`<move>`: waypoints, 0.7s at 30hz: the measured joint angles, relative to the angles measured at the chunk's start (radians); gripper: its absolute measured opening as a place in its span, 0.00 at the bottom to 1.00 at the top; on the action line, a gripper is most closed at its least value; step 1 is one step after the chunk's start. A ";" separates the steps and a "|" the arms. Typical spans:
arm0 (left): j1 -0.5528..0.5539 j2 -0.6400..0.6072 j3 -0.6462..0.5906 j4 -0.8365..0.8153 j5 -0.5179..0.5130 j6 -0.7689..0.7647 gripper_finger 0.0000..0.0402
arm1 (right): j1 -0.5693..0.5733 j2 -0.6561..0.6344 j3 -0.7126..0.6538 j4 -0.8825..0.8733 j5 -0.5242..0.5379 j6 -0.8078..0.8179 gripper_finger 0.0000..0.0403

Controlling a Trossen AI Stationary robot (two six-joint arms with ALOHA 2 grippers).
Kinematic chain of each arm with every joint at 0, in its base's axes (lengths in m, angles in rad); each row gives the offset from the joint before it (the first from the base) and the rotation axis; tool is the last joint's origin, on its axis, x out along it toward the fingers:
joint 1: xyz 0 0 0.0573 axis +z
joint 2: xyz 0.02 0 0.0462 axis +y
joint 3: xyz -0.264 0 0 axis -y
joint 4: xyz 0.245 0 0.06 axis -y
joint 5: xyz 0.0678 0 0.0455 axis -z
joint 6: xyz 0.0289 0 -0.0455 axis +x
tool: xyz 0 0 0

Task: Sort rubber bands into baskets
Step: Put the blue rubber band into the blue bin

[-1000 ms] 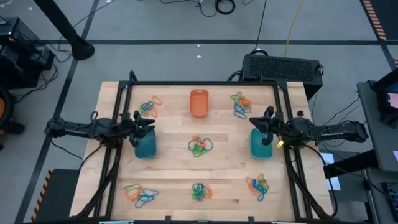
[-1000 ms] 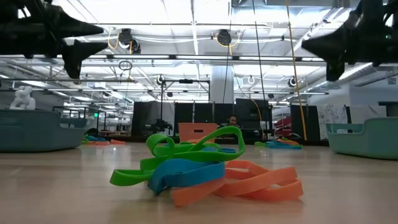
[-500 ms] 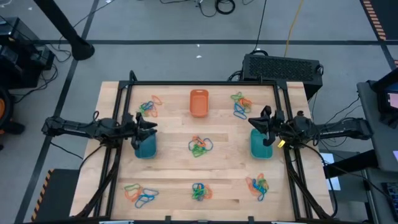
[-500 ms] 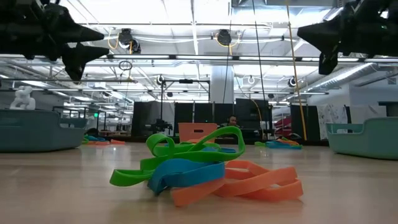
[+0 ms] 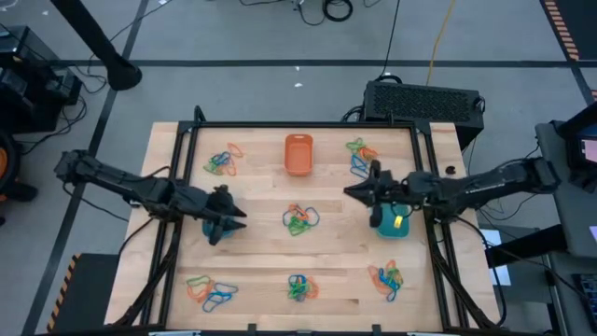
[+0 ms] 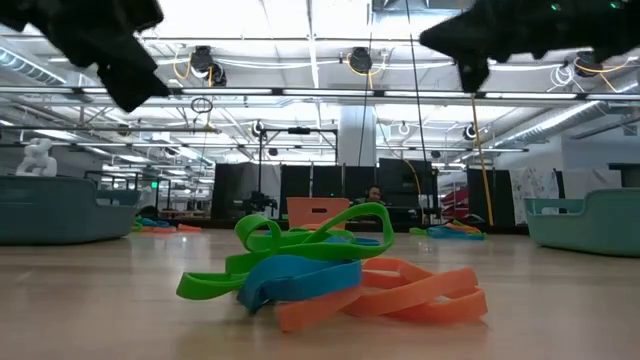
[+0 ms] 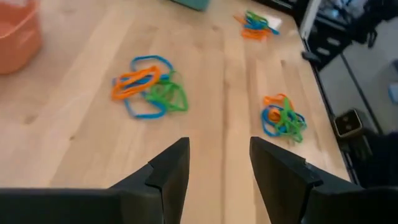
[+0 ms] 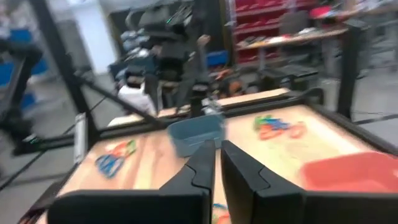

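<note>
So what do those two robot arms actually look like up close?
Both are dark, thin, jointed arms. The left arm and right arm each end in a two-finger claw. The left claw has flat, black, wedge-shaped fingers; the right claw looks the same. A small yellow mark shows under the right arm.

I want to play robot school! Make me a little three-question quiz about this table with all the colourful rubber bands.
1. True or false: the orange basket sits at the far middle of the table.
2. How many heaps of rubber bands lie on the table? A) three B) five C) six
3. Which gripper has its fingers apart: the left gripper or the right gripper?

Key
1. True.
2. C: two at the far side, the middle heap, and three along the near edge.
3. The left gripper; its fingers stand apart, while the right one's are shut.
</note>
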 joint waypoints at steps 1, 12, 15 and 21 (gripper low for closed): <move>-0.012 0.031 0.023 0.001 0.000 0.011 0.44 | 0.010 0.037 0.031 -0.009 -0.016 -0.010 0.04; 0.040 0.394 0.178 0.046 -0.082 0.124 0.44 | 0.081 0.334 0.294 -0.321 -0.017 -0.135 0.04; 0.099 0.521 0.194 0.090 0.007 0.206 0.44 | 0.081 0.370 0.296 -0.354 -0.017 -0.125 0.04; 0.127 0.707 0.257 0.148 -0.011 0.437 0.44 | 0.081 0.378 0.296 -0.389 -0.016 -0.134 0.04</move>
